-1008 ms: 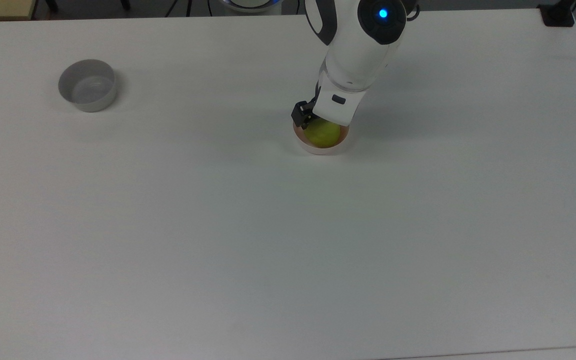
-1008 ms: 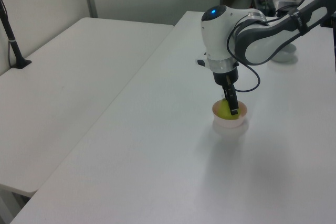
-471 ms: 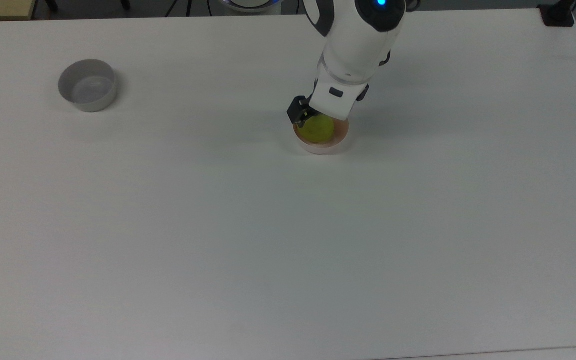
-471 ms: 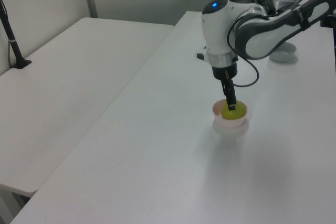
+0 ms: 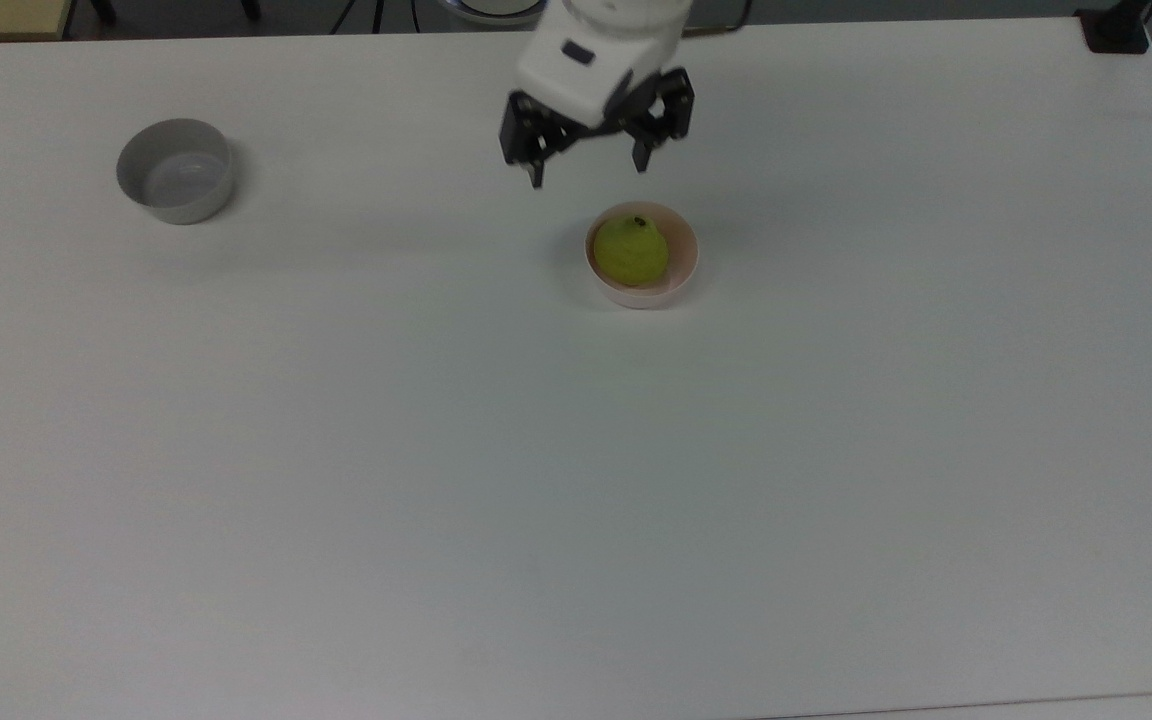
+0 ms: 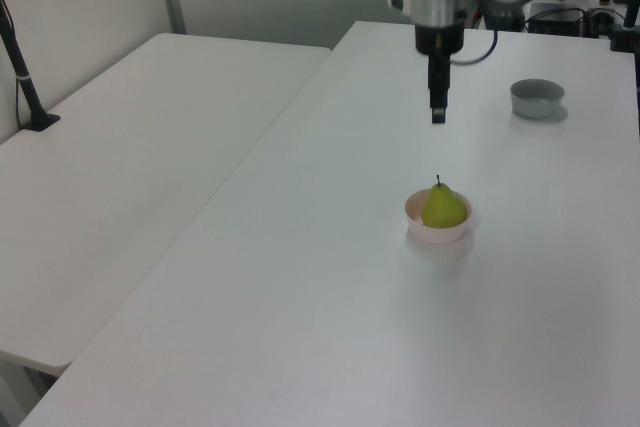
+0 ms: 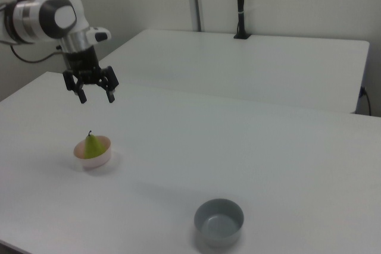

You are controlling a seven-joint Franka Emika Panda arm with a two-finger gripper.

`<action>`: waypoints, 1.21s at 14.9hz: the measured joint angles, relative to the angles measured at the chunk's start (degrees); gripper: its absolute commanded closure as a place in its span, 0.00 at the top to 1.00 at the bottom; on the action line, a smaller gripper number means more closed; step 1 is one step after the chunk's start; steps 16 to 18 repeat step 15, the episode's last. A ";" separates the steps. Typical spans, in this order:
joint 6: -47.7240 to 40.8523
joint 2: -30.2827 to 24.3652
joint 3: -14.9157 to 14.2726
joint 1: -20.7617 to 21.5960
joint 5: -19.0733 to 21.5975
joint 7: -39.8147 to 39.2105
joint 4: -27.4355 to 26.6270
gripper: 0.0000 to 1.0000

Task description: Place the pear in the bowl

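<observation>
pear — upright in pink bowl, stem up, nothing touching it | gripper — fingers spread wide, empty, raised well above bowl | step: retreat, likely | advice: lift straight up and away, no dip toward rim | grey bowl well apart on table

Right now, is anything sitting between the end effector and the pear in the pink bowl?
Nothing visible does. The end effector, open, hangs above the table, apart from the pear, which stands upright in the pink bowl. The grey bowl sits well off to the top view's left.
</observation>
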 measured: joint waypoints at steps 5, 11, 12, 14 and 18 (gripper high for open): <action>-5.48 -2.76 1.15 -7.53 0.00 0.81 3.34 1.00; -5.48 -2.73 1.37 -17.90 0.14 0.71 3.34 1.00; -5.48 -2.73 1.35 -17.93 0.37 0.81 3.34 1.00; -5.48 -2.73 0.79 -17.95 1.82 0.98 3.34 1.00; -5.48 -2.73 0.28 -17.98 2.58 0.98 3.34 1.00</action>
